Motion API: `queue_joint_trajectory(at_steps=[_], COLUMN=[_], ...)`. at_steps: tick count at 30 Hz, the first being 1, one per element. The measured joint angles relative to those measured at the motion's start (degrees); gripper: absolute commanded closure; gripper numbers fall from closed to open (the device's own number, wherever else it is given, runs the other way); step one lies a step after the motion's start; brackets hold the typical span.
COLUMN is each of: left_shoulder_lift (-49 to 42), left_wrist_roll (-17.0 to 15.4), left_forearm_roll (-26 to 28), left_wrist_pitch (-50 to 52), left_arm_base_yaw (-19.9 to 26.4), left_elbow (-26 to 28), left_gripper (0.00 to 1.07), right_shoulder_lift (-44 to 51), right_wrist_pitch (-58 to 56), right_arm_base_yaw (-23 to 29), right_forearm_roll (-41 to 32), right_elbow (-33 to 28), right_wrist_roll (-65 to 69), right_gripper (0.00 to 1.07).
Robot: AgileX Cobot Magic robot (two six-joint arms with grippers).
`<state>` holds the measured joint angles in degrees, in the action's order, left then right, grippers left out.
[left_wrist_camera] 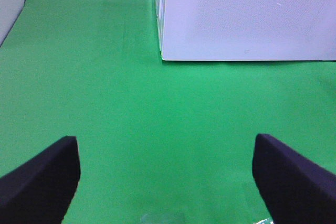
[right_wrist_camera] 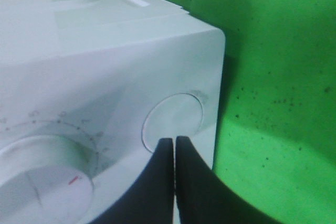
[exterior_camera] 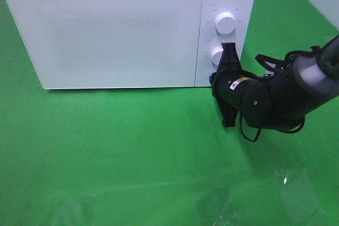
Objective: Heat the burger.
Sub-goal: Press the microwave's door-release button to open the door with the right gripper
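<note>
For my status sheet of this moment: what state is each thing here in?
Microwave door: shut.
Round button: cannot tell whether it is pressed.
Dial with red mark: setting unreadable.
Right claw: shut, holding nothing, tips at the round button.
Left claw: open, holding nothing.

A white microwave [exterior_camera: 116, 30] stands on a green cloth [exterior_camera: 132, 152], its door [exterior_camera: 106, 35] closed and its frosted front hiding the inside. The control panel beside the door carries two white dials, an upper dial [exterior_camera: 225, 23] and a lower dial [exterior_camera: 216, 54] directly beneath it. Close up, one dial with a short red mark [right_wrist_camera: 42, 177] sits near a flat round button [right_wrist_camera: 173, 119] by the cabinet's corner. Some clear shiny film [exterior_camera: 296, 189] lies on the cloth's near edge
</note>
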<state>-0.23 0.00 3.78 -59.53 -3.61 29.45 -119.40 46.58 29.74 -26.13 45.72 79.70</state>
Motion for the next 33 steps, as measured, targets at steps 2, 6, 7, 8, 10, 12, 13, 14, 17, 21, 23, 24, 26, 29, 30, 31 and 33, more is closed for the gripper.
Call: queue_joint_trajectory(at_steps=[2,6,7,8,10,12,13,14,17,21,23,24,26,29,30,31,33], left_shoulder_lift=[0.0,0.0,0.0,0.0,0.0,0.0,0.0,0.0,0.0,0.0,0.0,0.0,0.0,0.0,-0.06,-0.06,-0.06], left_wrist_roll=[0.0,0.0,0.0,0.0,0.0,0.0,0.0,0.0,0.0,0.0,0.0,0.0,0.0,0.0,0.0,0.0,0.0], left_forearm_roll=[0.0,0.0,0.0,0.0,0.0,0.0,0.0,0.0,0.0,0.0,0.0,0.0,0.0,0.0,0.0,0.0,0.0], left_wrist_pitch=[0.0,0.0,0.0,0.0,0.0,0.0,0.0,0.0,0.0,0.0,0.0,0.0,0.0,0.0,0.0,0.0,0.0], left_arm_base_yaw=[0.0,0.0,0.0,0.0,0.0,0.0,0.0,0.0,0.0,0.0,0.0,0.0,0.0,0.0,0.0,0.0,0.0], left_elbow=[0.0,0.0,0.0,0.0,0.0,0.0,0.0,0.0,0.0,0.0,0.0,0.0,0.0,0.0,0.0,0.0,0.0], left_gripper=[0.25,0.25,0.25,0.25,0.25,0.25,0.25,0.25,0.25,0.25,0.25,0.25,0.25,0.25,0.25,0.25,0.25], right_shoulder_lift=[0.0,-0.11,-0.29,-0.29,-0.34,-0.46,-0.8,-1.09,-1.38,-1.43,-1.49,-1.49,-1.78,-2.06,-2.18,-2.18,-2.23], right_wrist_pitch=[0.0,0.0,0.0,0.0,-0.06,-0.92,-1.2,-1.32,-1.43,-1.26,-0.29,-0.29,0.57,2.12,2.92,2.92,3.44], right_arm_base_yaw=[-0.29,-1.38,-1.72,-1.72,-1.78,-1.78,-1.78,-1.83,-1.89,-2.01,-2.01,-2.01,-2.01,-1.83,-1.72,-1.72,-1.6], right_forearm_roll=[-0.29,-0.8,-1.09,-1.09,-1.09,-1.03,-0.97,-0.97,-0.92,-0.52,-0.11,-0.11,0.23,0.52,0.69,0.69,0.8], right_elbow=[0.0,0.0,0.4,0.4,0.69,1.03,1.66,2.06,2.35,2.35,2.29,2.29,2.18,2.06,1.89,1.89,1.78], right_wrist_roll=[-0.06,-0.57,-0.92,-0.92,-1.09,-1.43,-1.43,-1.43,-1.43,-1.43,-1.43,-1.43,-1.43,-0.92,-0.4,-0.4,-0.34], right_gripper=[1.07,1.07,1.07,1.07,1.07,1.07,1.07,1.07,1.07,1.07,1.07,1.07,1.07,1.07,1.07,1.07,1.07])
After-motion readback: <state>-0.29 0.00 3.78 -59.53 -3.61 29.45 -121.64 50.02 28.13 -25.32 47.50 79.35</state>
